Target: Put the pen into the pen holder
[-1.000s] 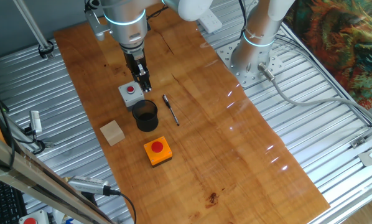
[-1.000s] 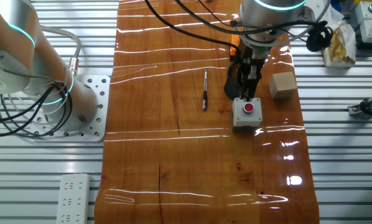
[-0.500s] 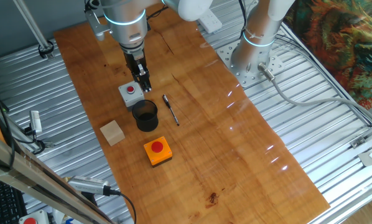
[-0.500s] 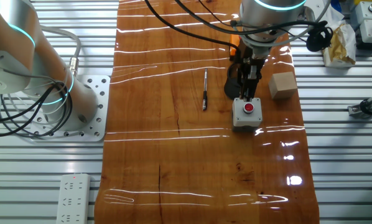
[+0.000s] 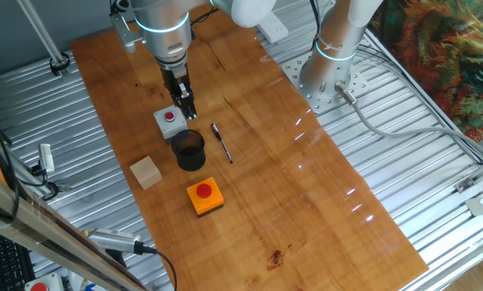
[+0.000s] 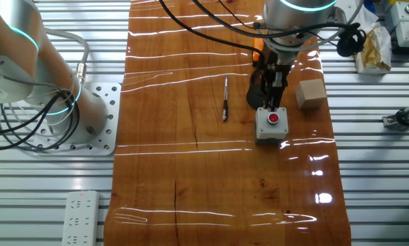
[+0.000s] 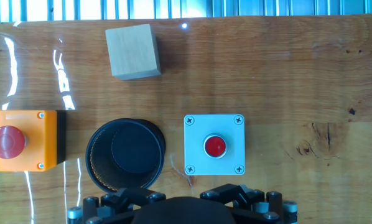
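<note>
The pen (image 5: pixel 220 142) lies flat on the wooden table, just right of the pen holder; it also shows in the other fixed view (image 6: pixel 226 99). It is out of the hand view. The pen holder (image 5: pixel 189 149) is an upright black cup, seen from above and empty in the hand view (image 7: pixel 125 154). My gripper (image 5: pixel 190 113) hangs above the table beside the grey button box and over the cup's far rim. Its fingers taper to one tip and look shut and empty. In the other fixed view the gripper (image 6: pixel 273 102) hides most of the cup.
A grey box with a red button (image 5: pixel 170 120) stands next to the cup. An orange box with a red button (image 5: pixel 203 196) is on the cup's other side. A wooden block (image 5: pixel 145 172) sits near the table's left edge.
</note>
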